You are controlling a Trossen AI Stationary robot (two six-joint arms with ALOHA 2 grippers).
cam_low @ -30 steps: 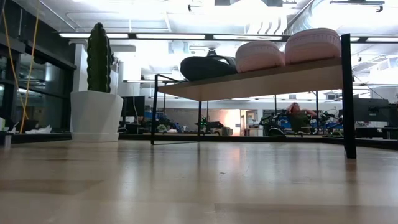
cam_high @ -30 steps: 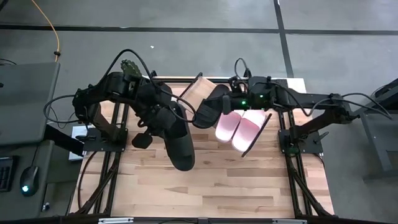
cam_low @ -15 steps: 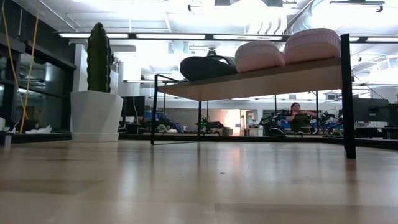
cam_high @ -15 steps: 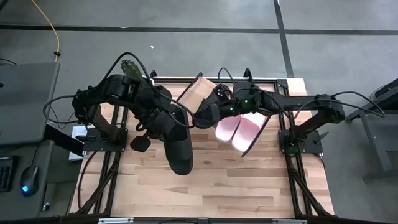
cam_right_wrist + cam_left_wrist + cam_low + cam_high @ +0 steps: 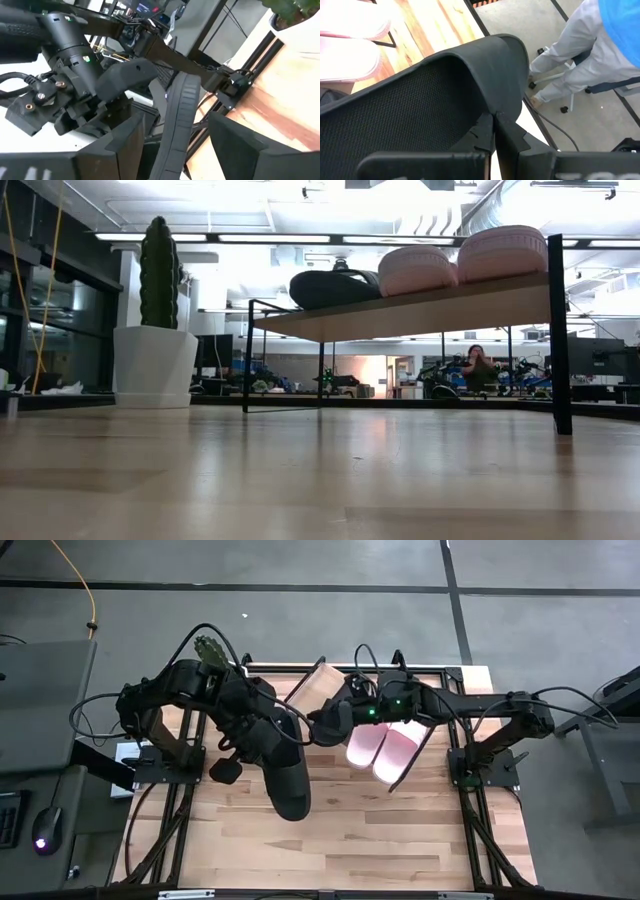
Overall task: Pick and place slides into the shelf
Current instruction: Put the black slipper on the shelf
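Note:
My left gripper [image 5: 262,740] [image 5: 496,132] is shut on one black slide [image 5: 287,780], held in the air over the table's middle. The second black slide [image 5: 330,722] [image 5: 335,288] lies on the slanted wooden shelf [image 5: 312,685] [image 5: 420,305], beside two pale pink slides [image 5: 365,745] [image 5: 400,752] [image 5: 418,270]. My right gripper [image 5: 342,708] [image 5: 177,122] is open around the heel end of the slide held by my left gripper. Its fingers [image 5: 125,145] stand on either side of the slide's sole, with gaps showing on both sides. My left gripper pinches the black slide's wide strap at its edge [image 5: 496,107] between its two fingers [image 5: 509,137]. The slide is lifted clear of the table and juts from the gripper toward the table's near edge [image 5: 290,802].
The shelf's thin black wire frame [image 5: 556,330] stands at the table's far right. Bare board remains at the shelf's left end. A potted cactus [image 5: 158,330] stands at the far left. A seated person [image 5: 590,55] is beyond the table. Open tabletop [image 5: 330,840] lies near.
My right gripper has moved along the shelf toward the table's left, away from the pink slides and to the black slide held by my left gripper. My left gripper has kept its black slide in the air with hardly any shift.

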